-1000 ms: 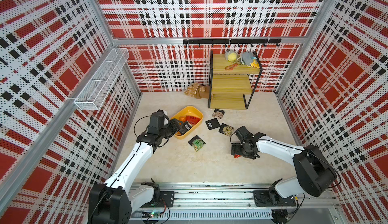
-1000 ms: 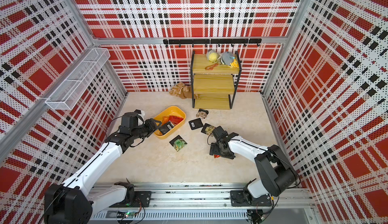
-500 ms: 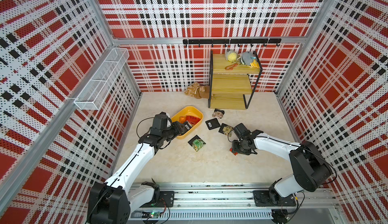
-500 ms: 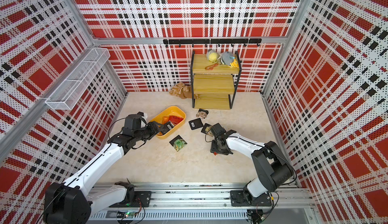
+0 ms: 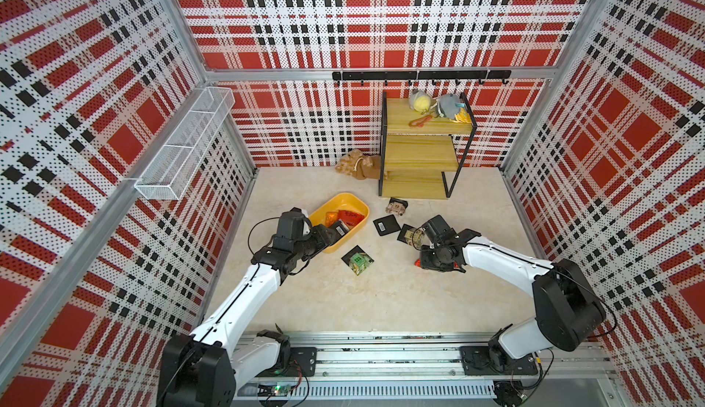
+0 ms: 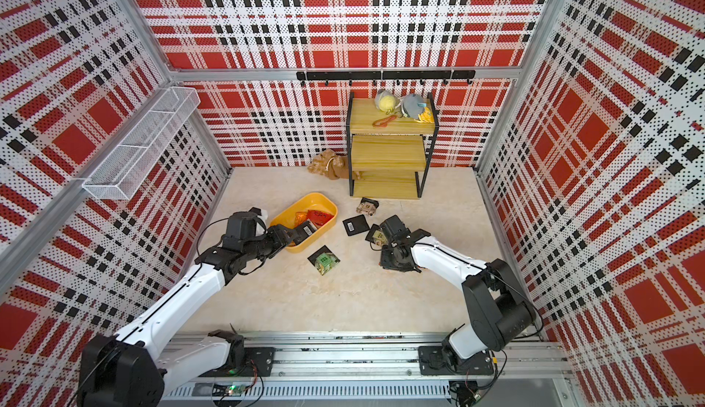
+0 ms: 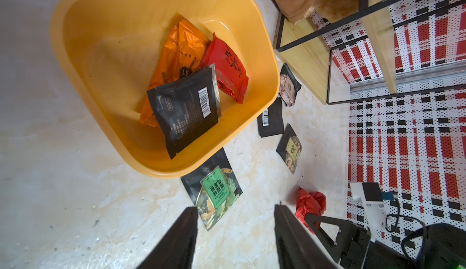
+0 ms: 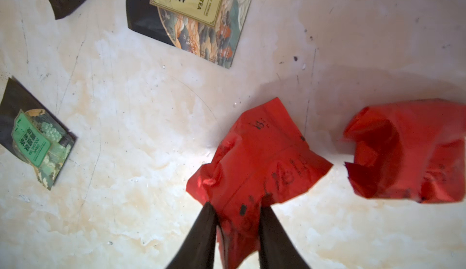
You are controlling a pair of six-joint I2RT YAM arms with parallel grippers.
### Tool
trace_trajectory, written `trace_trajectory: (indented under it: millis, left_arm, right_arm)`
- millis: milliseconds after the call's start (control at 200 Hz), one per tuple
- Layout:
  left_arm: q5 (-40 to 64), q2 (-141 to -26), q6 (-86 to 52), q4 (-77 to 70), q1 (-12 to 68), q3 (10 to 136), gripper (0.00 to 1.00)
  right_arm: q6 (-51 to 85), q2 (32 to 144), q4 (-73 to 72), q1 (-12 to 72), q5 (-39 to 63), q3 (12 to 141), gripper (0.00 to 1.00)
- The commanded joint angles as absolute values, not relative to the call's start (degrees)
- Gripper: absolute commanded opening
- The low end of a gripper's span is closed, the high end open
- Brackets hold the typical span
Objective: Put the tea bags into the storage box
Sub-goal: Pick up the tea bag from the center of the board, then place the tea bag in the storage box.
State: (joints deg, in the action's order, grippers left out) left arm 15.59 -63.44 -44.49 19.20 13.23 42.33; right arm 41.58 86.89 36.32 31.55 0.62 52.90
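1. The worktop (image 5: 381, 302) carried several loose tea bags (image 7: 218, 189).
2. The storage box (image 5: 340, 196) held three sachets: orange, red and black.
3. The left tool (image 7: 235, 207) hovered near the box, about half open and empty.
4. The right tool (image 8: 235, 204) pinched a red sachet (image 8: 259, 154), so the pick-up was in hand.
5. The next move probably called for lifting it clear of the second red sachet (image 8: 408, 151) just beside it, then carrying it to the box.

Beige tabletop (image 5: 381, 302), storage box (image 5: 340, 201), scattered tea bags (image 5: 358, 259), shelf (image 5: 419, 153), plush toy (image 5: 360, 165)
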Motion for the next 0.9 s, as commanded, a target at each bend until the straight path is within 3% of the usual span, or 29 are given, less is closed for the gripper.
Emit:
trace_trajectory:
  millis: [0,291,596,892]
  left_arm:
    - [15.2,-62.1,-43.5,19.8,12.9,41.7,0.55]
    - [13.8,-60.5,-46.2,19.3,17.0,37.3,0.55]
    - [13.8,-53.9,-50.9,19.0,19.5,32.3,0.55]
    - [13.4,-58.4,-52.2,18.9,23.6,32.1,0.55]
  right_arm:
    - [41.5,87.2,37.1,32.5,0.9,55.1,0.31]
    - [40.8,92.1,40.2,38.0,1.3,71.7,0.31]
    - [36.9,113.6,41.2,42.1,6.2,101.6,0.3]
    - [35.6,133.0,44.6,42.5,12.0,125.5,0.32]
